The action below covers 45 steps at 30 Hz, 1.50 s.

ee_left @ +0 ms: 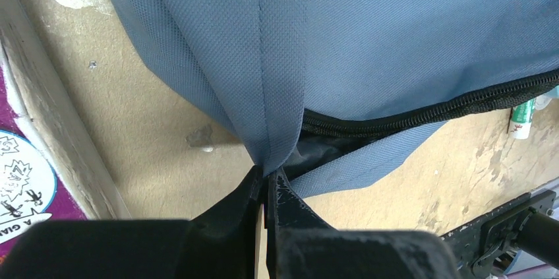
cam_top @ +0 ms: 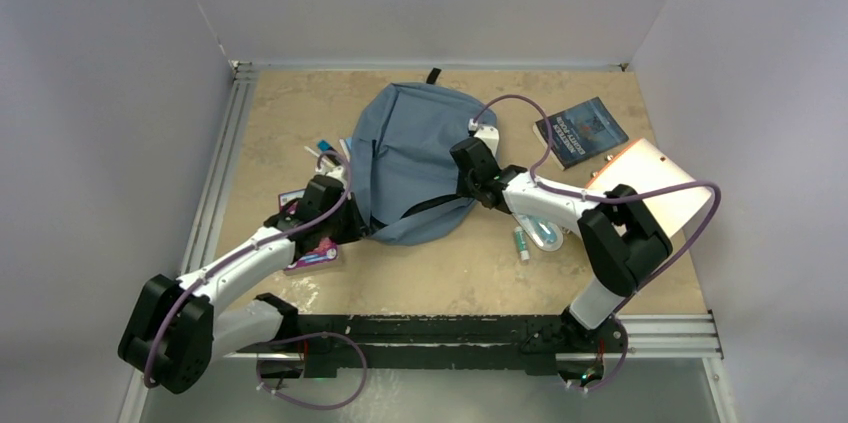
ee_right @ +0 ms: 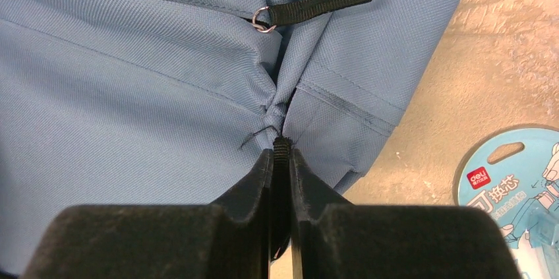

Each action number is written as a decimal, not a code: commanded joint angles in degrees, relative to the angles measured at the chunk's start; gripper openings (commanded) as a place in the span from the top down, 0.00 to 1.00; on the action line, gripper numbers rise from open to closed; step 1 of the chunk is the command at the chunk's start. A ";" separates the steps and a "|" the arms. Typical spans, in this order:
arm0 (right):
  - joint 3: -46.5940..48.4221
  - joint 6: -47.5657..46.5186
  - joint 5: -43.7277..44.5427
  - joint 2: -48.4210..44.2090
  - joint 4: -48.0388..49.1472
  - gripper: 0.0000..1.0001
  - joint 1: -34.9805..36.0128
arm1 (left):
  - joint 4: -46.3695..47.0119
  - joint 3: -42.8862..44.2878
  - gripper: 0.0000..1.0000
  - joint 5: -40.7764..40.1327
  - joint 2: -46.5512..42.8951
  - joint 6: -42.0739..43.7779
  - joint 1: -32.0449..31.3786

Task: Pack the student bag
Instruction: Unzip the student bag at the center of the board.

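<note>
Top view: the bag (cam_top: 415,153) lies in the upper middle of the frame on the table (cam_top: 450,278). The left gripper (cam_top: 352,225) is at its lower-left edge and the right gripper (cam_top: 463,186) at its lower-right edge.

Left wrist view: at bottom centre the left gripper (ee_left: 267,177) is closed tight on a fold of bag (ee_left: 369,35) fabric, just left of the zipper (ee_left: 428,111).

Right wrist view: at bottom centre the right gripper (ee_right: 282,150) pinches a black pull tab of the bag (ee_right: 132,94), jaws nearly together. A blue pack (ee_right: 511,186) lies at lower right.
</note>
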 commanded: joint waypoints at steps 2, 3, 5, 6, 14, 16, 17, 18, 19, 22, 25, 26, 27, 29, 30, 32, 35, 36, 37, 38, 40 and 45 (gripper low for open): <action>0.99 -2.52 3.74 -3.29 1.26 1.00 -1.10 | -4.60 3.46 1.00 -2.56 -1.41 1.09 -0.22; 0.55 -2.73 2.40 -3.88 1.91 1.00 -1.12 | -5.53 4.20 1.00 -2.70 -1.59 1.27 -0.22; -0.66 -3.27 -1.17 -4.96 3.53 1.00 -1.12 | -7.35 6.38 0.82 -2.43 -2.47 1.88 -0.22; -1.00 -3.34 -2.78 -5.30 3.72 1.00 -1.10 | -7.93 7.50 0.68 -1.91 -3.35 2.64 -0.22; -1.62 -2.18 -8.81 -5.82 3.75 1.00 -1.20 | -2.68 12.48 0.38 8.85 -12.50 12.56 -1.12; -1.70 -2.02 -9.61 -6.05 4.94 1.00 -1.21 | 1.24 12.79 0.34 11.84 -11.03 14.56 -2.84; -1.78 -1.94 -9.94 -6.09 5.20 1.00 -1.21 | 2.64 13.31 0.33 12.51 -9.66 15.94 -4.48; -1.86 -1.95 -10.28 -6.10 5.31 1.00 -1.21 | 4.07 14.13 0.32 12.71 -8.11 17.65 -6.31; -1.88 -1.87 -10.45 -6.03 5.33 1.00 -1.29 | 5.31 14.97 0.32 11.79 -6.40 19.59 -8.79; -2.22 -1.72 -11.26 -5.93 5.71 1.00 -1.43 | 8.80 17.55 0.31 6.43 -1.36 26.50 -15.71; -2.53 -1.71 -12.06 -6.05 5.71 1.00 -1.51 | 10.95 20.20 0.31 0.03 3.71 33.48 -20.14; -2.70 -1.73 -12.28 -6.16 5.74 1.00 -1.53 | 11.56 20.92 0.31 -1.91 5.18 35.39 -20.57; -2.82 -1.71 -12.46 -6.25 5.81 1.00 -1.56 | 12.21 21.51 0.31 -3.24 6.48 37.17 -20.91; -3.00 -1.80 -12.73 -6.43 5.70 1.00 -1.63 | 12.90 23.03 0.31 -5.09 8.89 39.52 -21.11; -3.03 -1.90 -12.95 -6.49 5.75 1.00 -1.67 | 12.98 23.64 0.31 -5.45 10.10 41.76 -21.21; -3.14 -1.89 -13.11 -6.58 5.80 1.00 -1.76 | 12.95 24.83 0.31 -5.84 12.40 44.00 -21.29; -3.25 -1.82 -13.82 -6.70 5.96 1.00 -1.94 | 12.83 25.81 0.31 -5.68 15.03 45.46 -21.60; -3.29 -1.69 -14.10 -6.78 6.08 1.00 -2.00 | 12.70 25.76 0.31 -5.58 15.57 45.54 -21.84; -3.41 -1.65 -14.42 -6.84 6.24 1.00 -2.07 | 12.67 25.38 0.31 -5.32 15.96 45.39 -22.17; -3.46 -1.60 -14.77 -6.89 6.37 1.00 -2.09 | 12.68 24.94 0.31 -5.01 16.26 45.04 -22.47; -3.56 -1.40 -15.41 -6.89 6.55 1.00 -2.16 | 12.77 24.06 0.31 -3.97 16.68 44.08 -22.98; -4.19 -1.23 -16.12 -7.11 6.89 1.00 -2.31 | 12.95 20.62 0.36 -4.04 16.71 40.60 -23.81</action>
